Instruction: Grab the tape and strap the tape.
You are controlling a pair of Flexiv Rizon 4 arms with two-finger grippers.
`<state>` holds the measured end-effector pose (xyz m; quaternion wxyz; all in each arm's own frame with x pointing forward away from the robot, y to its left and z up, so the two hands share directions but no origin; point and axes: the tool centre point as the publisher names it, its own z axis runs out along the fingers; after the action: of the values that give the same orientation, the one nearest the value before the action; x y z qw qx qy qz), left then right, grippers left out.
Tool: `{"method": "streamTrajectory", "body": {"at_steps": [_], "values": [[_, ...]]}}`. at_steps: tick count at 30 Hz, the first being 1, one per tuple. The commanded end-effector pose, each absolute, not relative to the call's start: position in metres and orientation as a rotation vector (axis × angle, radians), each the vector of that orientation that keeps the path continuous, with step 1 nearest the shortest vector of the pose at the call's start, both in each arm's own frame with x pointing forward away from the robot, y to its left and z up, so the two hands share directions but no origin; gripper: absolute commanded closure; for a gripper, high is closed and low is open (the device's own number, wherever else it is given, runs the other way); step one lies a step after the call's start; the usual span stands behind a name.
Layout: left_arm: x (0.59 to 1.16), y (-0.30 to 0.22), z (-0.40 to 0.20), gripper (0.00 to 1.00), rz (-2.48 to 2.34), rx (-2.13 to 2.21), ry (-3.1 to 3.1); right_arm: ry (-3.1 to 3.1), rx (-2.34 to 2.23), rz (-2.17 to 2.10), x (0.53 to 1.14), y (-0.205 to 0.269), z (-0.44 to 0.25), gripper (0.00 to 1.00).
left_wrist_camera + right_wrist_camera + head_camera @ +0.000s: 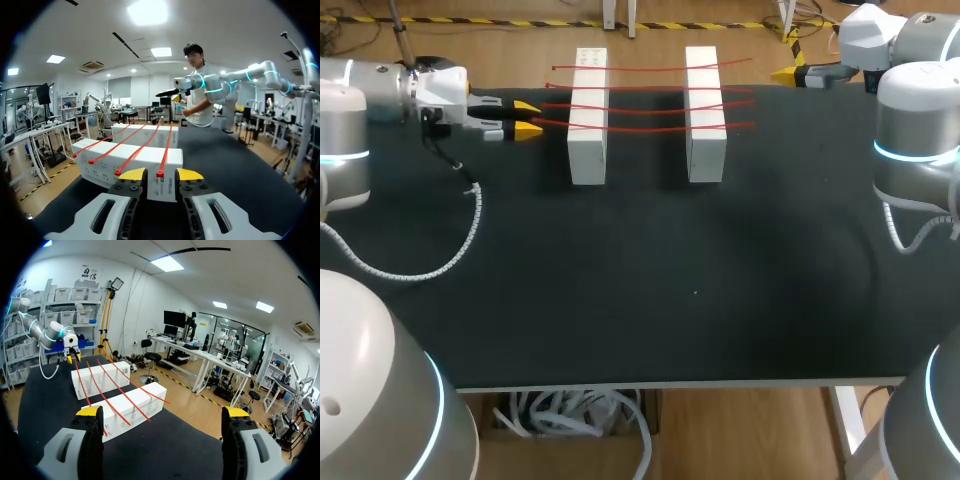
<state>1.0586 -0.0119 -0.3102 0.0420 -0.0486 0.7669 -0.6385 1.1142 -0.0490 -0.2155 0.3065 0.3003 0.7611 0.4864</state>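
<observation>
Two long white blocks (587, 115) (705, 115) stand side by side at the back of the black table. Several thin red tapes (650, 88) lie stretched across both. My left gripper (527, 118) is at the tapes' left ends. In the left wrist view the red end of the nearest tape (160, 174) sits between the fingers of my left gripper (161, 175), which stand apart and do not touch it, with the near block (127, 160) right ahead. My right gripper (790, 73) hangs wide open at the back right, off the tapes' right ends, empty (162, 412), with the blocks (127, 407) ahead of it.
The left arm's white coiled cable (470, 215) droops onto the table at the left. Bare black tabletop (670, 280) stretches from the blocks to the front edge.
</observation>
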Motion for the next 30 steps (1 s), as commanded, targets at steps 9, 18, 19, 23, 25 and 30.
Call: {"method": "streamTrajectory", "body": {"at_steps": [9,18,19,23,25,30], "values": [[1.0618,-0.0125,-0.3118,0.88,-1.964,-0.138,2.348,2.014,0.794,1.288,1.1142,-0.0492,-0.2157,0.00],[1.0611,-0.0127,-0.3115,0.98,-1.961,-0.138,2.353,2.014,0.794,1.288,1.1142,-0.0492,-0.2157,0.00],[1.0610,-0.0128,-0.3114,1.00,-1.960,-0.136,2.354,2.014,0.794,1.288,1.1142,-0.0492,-0.2157,0.00],[1.0608,-0.0130,-0.3108,1.00,-1.966,-0.120,2.359,2.014,0.794,1.288,1.1142,-0.0492,-0.2157,0.00],[1.0606,-0.0131,-0.3103,1.00,-1.962,-0.119,2.362,2.014,0.794,1.288,1.1142,-0.0492,-0.2157,0.00],[1.0600,-0.0145,-0.3078,1.00,-1.960,-0.093,2.375,2.014,0.794,1.288,1.1142,-0.0492,-0.2157,0.00]]}}
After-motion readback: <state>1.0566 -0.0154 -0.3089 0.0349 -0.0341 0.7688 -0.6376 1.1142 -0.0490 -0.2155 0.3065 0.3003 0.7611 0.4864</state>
